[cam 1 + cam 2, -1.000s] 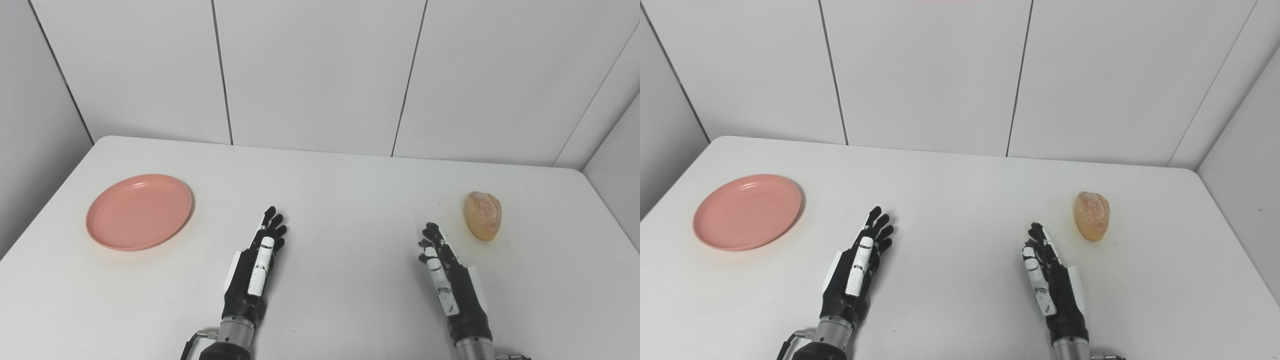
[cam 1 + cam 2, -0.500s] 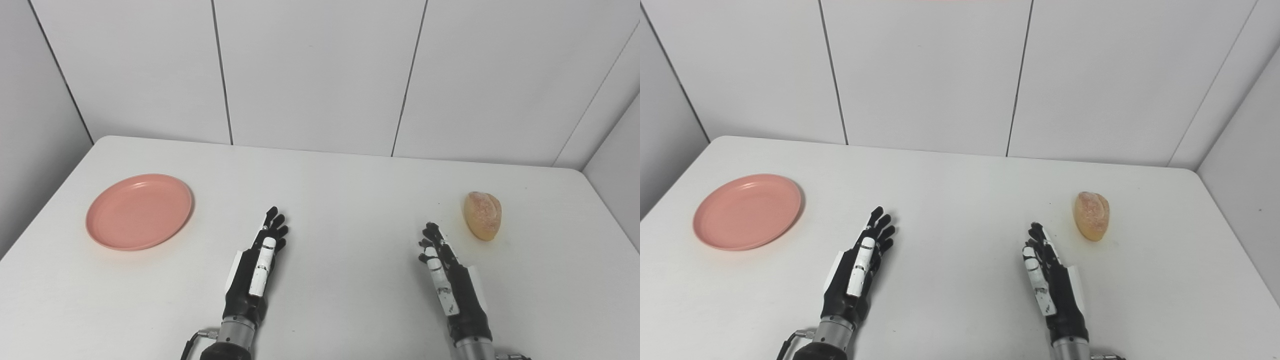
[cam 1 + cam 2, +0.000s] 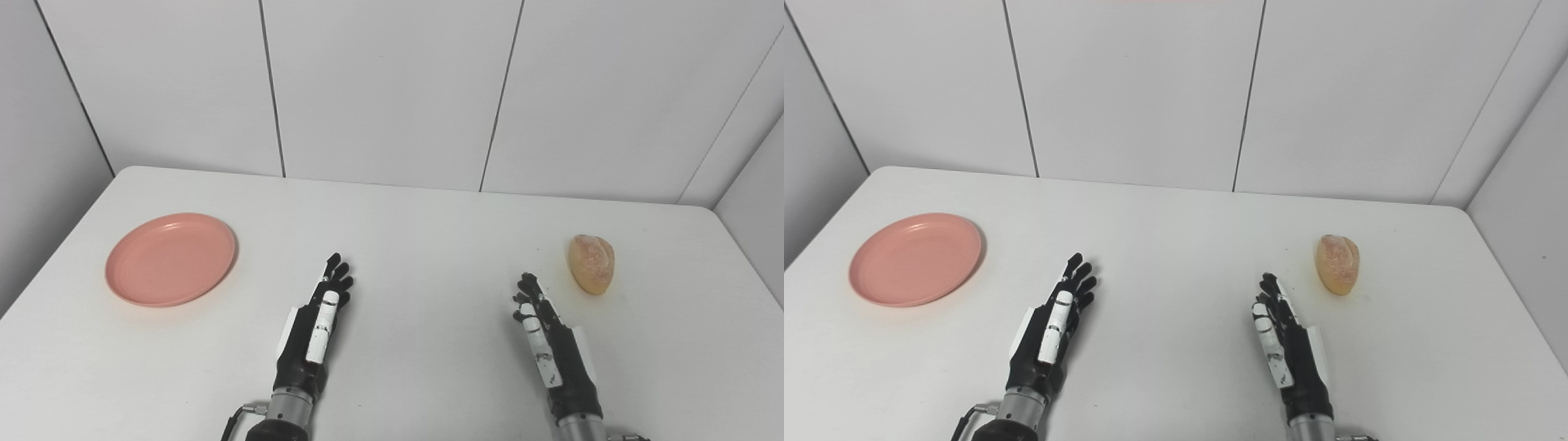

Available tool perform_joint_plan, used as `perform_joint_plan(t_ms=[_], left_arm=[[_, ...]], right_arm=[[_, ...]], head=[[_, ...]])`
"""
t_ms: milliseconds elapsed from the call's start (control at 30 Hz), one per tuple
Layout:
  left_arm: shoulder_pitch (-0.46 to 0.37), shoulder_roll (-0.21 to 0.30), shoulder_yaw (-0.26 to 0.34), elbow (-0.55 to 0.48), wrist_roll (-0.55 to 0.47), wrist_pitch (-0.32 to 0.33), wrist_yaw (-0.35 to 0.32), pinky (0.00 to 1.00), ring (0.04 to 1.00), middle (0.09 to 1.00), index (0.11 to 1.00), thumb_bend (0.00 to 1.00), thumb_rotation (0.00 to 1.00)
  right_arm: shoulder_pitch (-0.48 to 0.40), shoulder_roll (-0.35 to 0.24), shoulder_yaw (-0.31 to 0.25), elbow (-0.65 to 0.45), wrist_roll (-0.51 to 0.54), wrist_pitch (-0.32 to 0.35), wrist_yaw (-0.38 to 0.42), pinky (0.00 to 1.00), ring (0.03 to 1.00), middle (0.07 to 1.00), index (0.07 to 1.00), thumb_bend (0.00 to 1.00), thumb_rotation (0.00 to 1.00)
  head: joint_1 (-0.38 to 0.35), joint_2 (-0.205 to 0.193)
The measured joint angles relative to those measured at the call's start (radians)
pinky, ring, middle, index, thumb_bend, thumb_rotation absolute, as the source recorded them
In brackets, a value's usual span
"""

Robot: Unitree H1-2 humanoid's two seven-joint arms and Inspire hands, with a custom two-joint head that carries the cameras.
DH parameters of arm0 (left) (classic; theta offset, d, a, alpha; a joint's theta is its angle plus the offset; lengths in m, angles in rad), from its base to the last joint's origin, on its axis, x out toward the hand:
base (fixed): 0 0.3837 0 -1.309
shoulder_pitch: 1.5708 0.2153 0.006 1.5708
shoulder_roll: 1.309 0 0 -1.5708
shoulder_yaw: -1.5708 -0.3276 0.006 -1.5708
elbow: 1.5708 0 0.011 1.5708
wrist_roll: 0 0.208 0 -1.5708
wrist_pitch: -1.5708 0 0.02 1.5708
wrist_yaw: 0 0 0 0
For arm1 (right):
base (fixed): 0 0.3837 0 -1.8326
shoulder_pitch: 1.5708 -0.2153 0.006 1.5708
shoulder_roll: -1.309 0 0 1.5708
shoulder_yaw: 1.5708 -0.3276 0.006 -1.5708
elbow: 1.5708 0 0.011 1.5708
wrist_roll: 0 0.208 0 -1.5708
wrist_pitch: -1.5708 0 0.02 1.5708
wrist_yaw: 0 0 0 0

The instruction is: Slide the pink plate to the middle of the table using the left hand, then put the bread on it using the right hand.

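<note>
A round pink plate (image 3: 170,258) lies on the left part of the white table (image 3: 416,233), with nothing on it. A small golden bread roll (image 3: 591,263) rests on the right part of the table. My left hand (image 3: 313,331) is near the front, right of the plate and well apart from it, its fingers straight and holding nothing. My right hand (image 3: 548,343) lies open near the front, edge-on, its fingertips a short way down-left of the bread and not touching it.
White wall panels (image 3: 392,92) stand behind the table's far edge. The table's left edge runs close to the plate, and its right edge (image 3: 1513,288) lies beyond the bread.
</note>
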Motion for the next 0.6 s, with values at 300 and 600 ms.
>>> perform_joint_plan(t_ms=[300, 600], left_arm=[[-0.007, -0.003, -0.008, 0.014, 0.021, -0.004, 0.003, 0.94, 0.948, 0.971, 0.964, 0.44, 1.00], [-0.038, -0.085, -0.043, 0.101, 0.111, -0.060, 0.063, 0.92, 0.933, 0.947, 0.938, 0.41, 1.00]], right_arm=[[0.003, -0.009, -0.004, 0.000, 0.033, 0.000, 0.014, 0.89, 0.927, 0.946, 0.950, 0.34, 1.00], [-0.020, -0.067, -0.032, 0.056, 0.141, -0.086, 0.078, 0.94, 0.967, 0.981, 0.984, 0.24, 1.00]], head=[[0.118, -0.066], [0.304, -0.164]])
